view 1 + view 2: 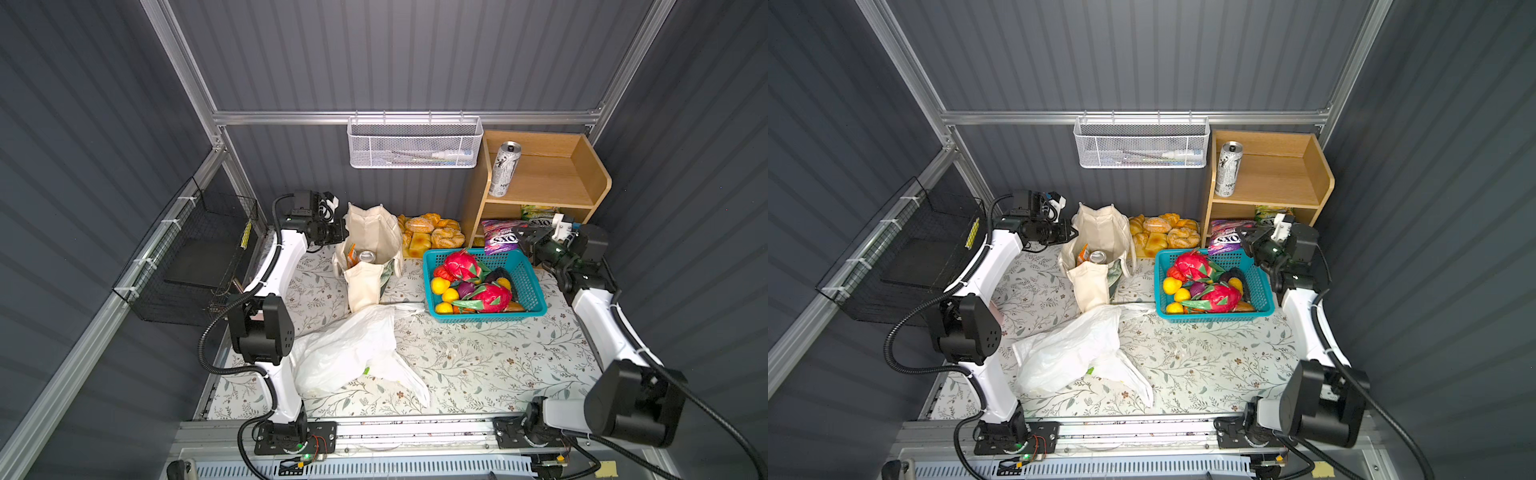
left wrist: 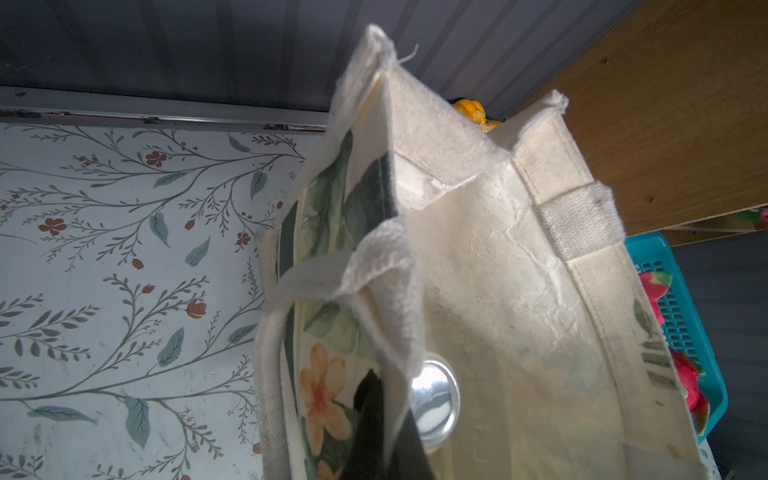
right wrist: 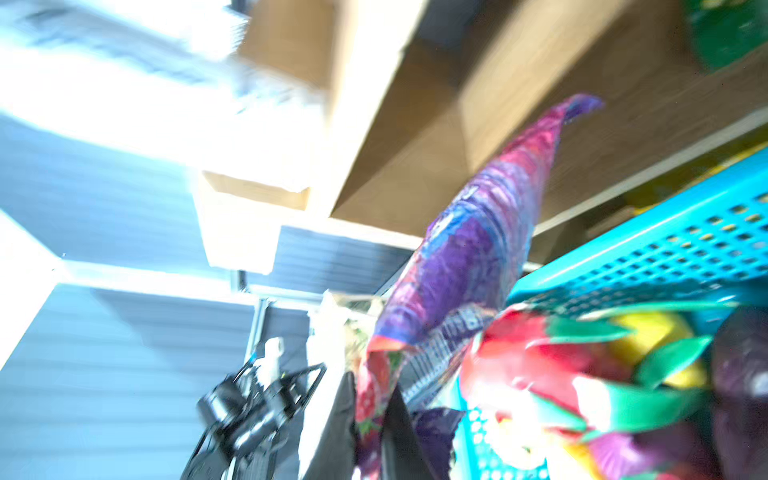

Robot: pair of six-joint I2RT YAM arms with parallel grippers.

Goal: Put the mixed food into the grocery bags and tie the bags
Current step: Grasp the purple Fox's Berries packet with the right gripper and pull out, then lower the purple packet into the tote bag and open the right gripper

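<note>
Close to the front, the white plastic bag [image 1: 349, 353] lies flat and crumpled on the flowery table [image 1: 498, 357]. Behind it stands the cloth bag [image 1: 370, 232], open at the top. Inside it sit a can [image 1: 366, 256] and an orange packet [image 1: 352, 253]. The left gripper [image 1: 343, 233] is pinched tight on the cloth bag's rim. The right gripper [image 1: 523, 239] squeezes the purple sweets bag [image 1: 498, 241] and holds it up over the back corner of the blue basket [image 1: 490, 318], just in front of the wooden shelf [image 1: 552, 174]. A tall can [image 1: 505, 168] stands on the shelf's top board.
</note>
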